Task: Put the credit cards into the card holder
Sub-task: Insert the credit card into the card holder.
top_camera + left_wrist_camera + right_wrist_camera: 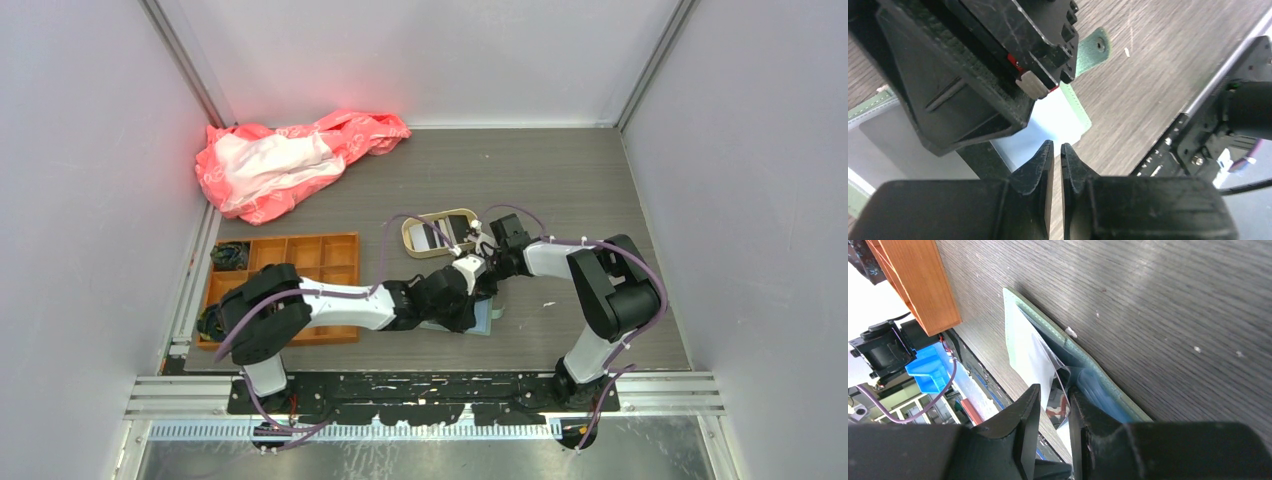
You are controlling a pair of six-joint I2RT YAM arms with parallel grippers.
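Beside the orange tray [290, 238], the right gripper [1053, 390] is part open around the edge of the open card holder's clear pocket. The left gripper [1057, 147] is hovering nearly closed, and I cannot tell if it is gripping anything. Credit cards [432, 236] are lying in the beige tray [440, 213] beyond, so loading seems to be mostly remaining.

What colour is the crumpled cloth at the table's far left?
The cloth is coral pink and white; the top view shows it best.

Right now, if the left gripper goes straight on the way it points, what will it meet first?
Probably the pale pocket of the card holder, lying just ahead of the left gripper; beyond it is the table top. Depth is unclear.
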